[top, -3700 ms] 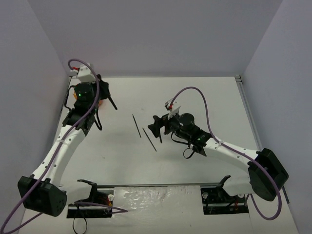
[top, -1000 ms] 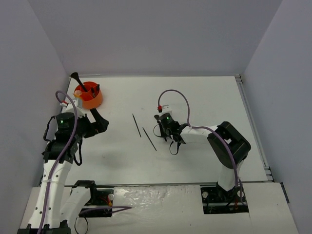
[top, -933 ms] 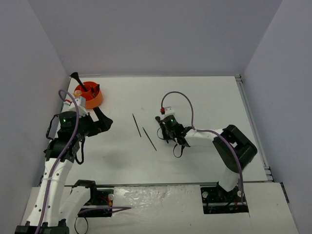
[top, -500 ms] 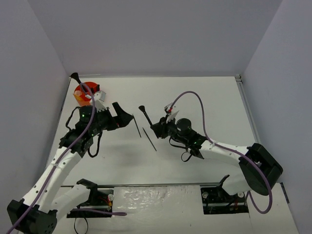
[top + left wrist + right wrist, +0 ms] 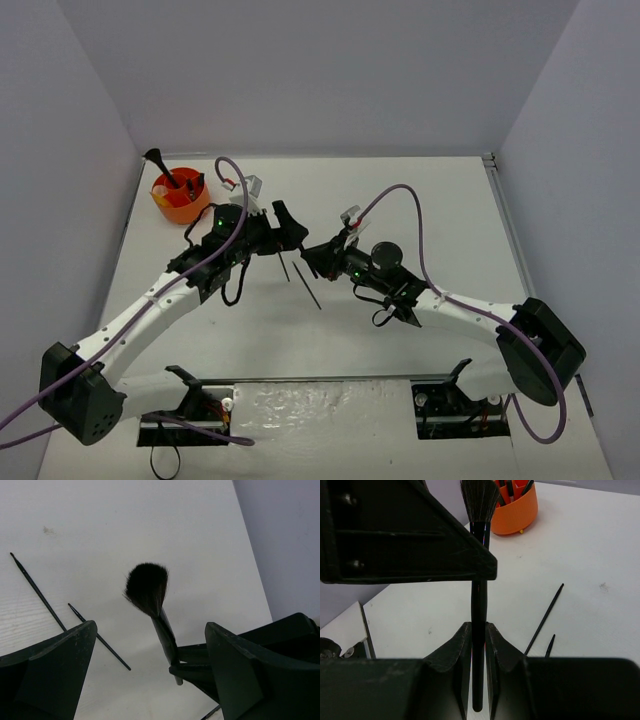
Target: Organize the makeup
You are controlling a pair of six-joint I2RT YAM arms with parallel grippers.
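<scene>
**Brush held over mid-table between both claws; two pencils loose below**

Nearest the arm bases, the short pencil [image 5: 99,637] lies flat on the white table [image 5: 400,190]. The long pencil [image 5: 37,591] lies just beyond it and to its left. Both are thin and black, they run roughly the same way, and they do not touch.

Above and just right of the pencils, the right claw [image 5: 478,630] is clamped on the lower handle of a black brush [image 5: 147,586]. The fingers press the handle from both sides. The brush is off the table, with its dark bristle head pointing away from that claw.

The left claw [image 5: 150,627] reaches in from the left and meets the brush head-on. Its fingers stand wide apart, one on each side of the brush. In the left wrist view there is clear space between each finger and the handle, so there is no contact.

Farthest off, at the table's far left corner, stands the orange holder [image 5: 180,205], well apart from both claws. Dark items stand upright in it, among them a tall brush [image 5: 160,165] leaning out past the rim.
</scene>
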